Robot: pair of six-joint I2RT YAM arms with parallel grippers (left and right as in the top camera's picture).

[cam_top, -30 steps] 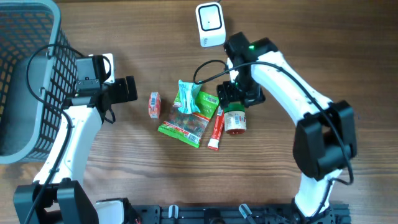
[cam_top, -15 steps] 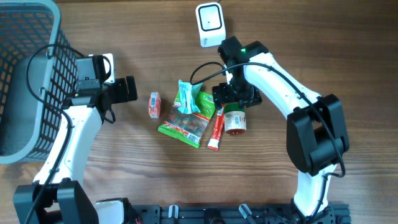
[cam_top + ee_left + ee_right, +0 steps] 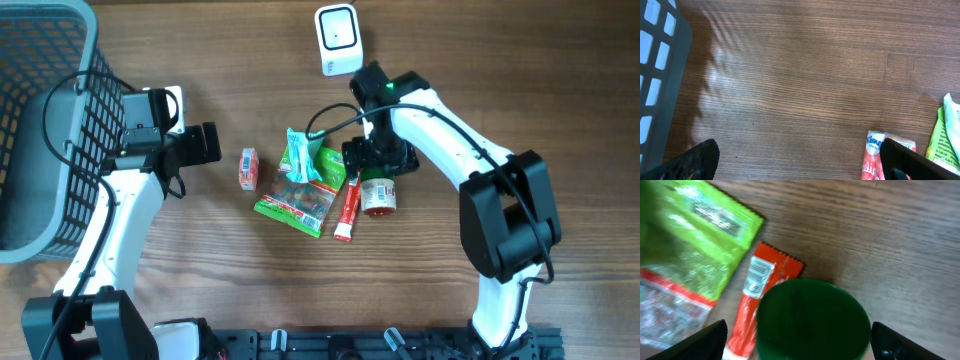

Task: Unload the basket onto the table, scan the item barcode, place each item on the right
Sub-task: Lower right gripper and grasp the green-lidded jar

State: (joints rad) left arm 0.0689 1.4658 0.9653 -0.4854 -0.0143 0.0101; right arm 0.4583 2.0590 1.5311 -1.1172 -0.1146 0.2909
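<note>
Green-lidded jar (image 3: 810,317) sits at the pile's three o'clock edge, just beside the red tube (image 3: 757,287). It looks rigid, smooth and probably weighty, so it is best pinched across the lid. The right gripper (image 3: 799,341) hovers above, jaws spread wide and holding nothing.

Bright, even light fills the overhead view, its shadows short and soft. In the left wrist view the basket (image 3: 676,70) throws a rippled shadow on the table (image 3: 815,90). The right wrist view is smeared, its green lid (image 3: 812,315) soft-edged.
</note>
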